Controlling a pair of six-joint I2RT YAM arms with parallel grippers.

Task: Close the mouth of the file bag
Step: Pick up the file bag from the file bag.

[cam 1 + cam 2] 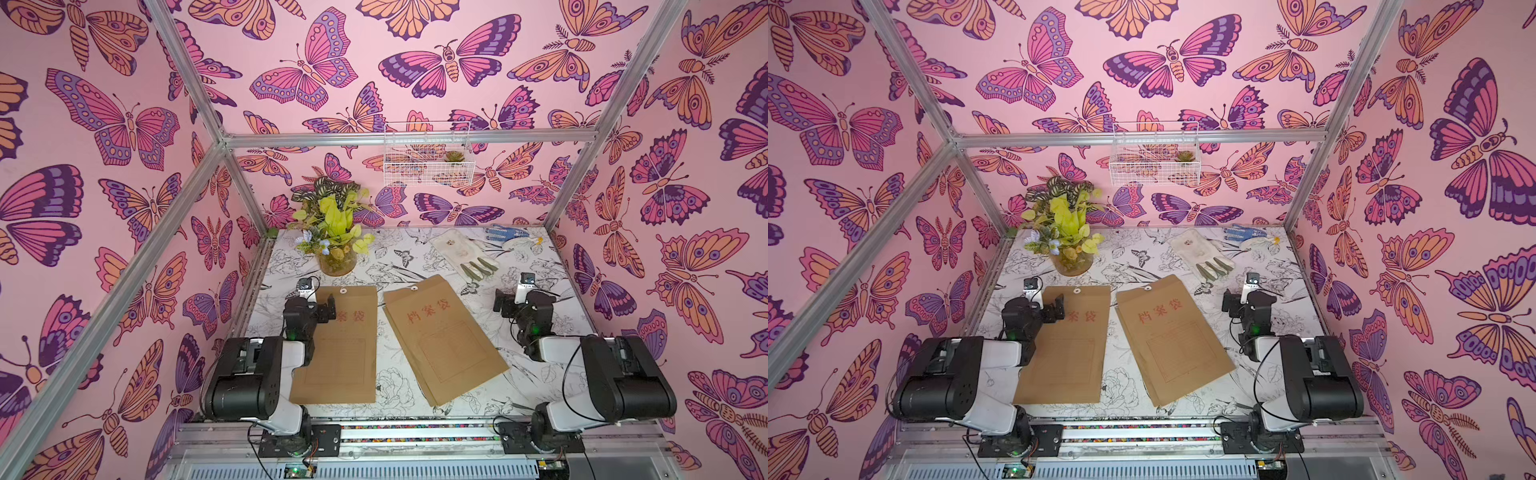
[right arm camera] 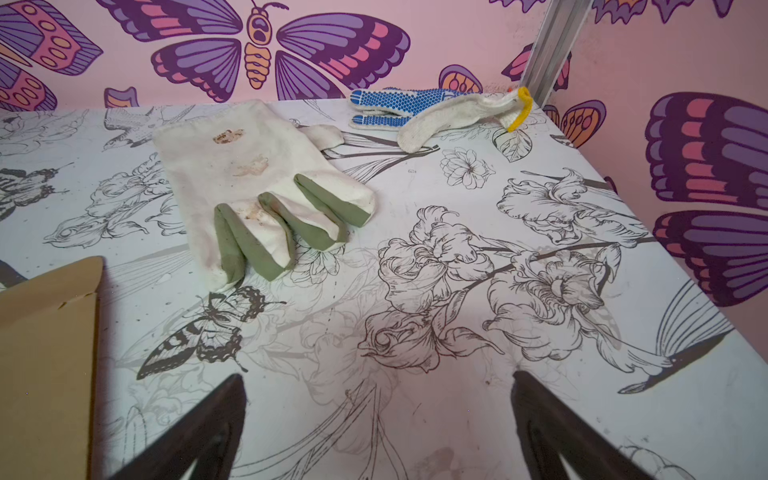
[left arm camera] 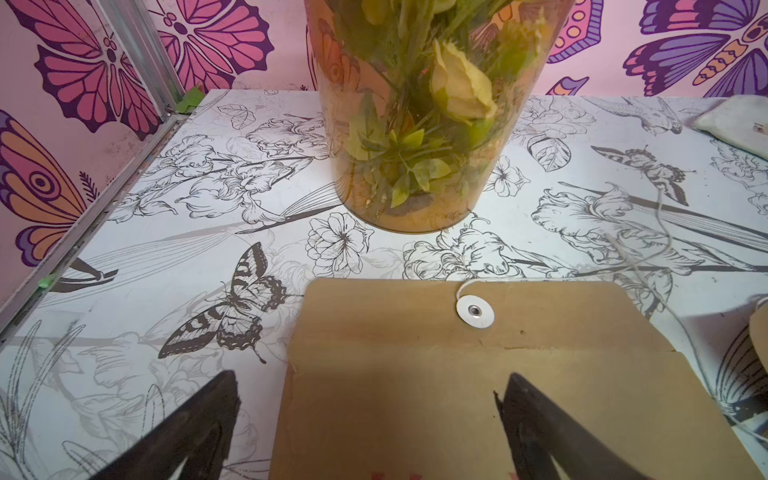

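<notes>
While my left gripper (image 3: 372, 378) hangs spread wide over the edge of the left file bag (image 3: 436, 424), my right gripper (image 2: 378, 374) gapes, empty, above the flower-printed table (image 2: 457, 291).

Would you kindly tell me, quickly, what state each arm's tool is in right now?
Left tool: open, holding nothing, over the edge of an envelope.
Right tool: open, holding nothing, over the table.
</notes>
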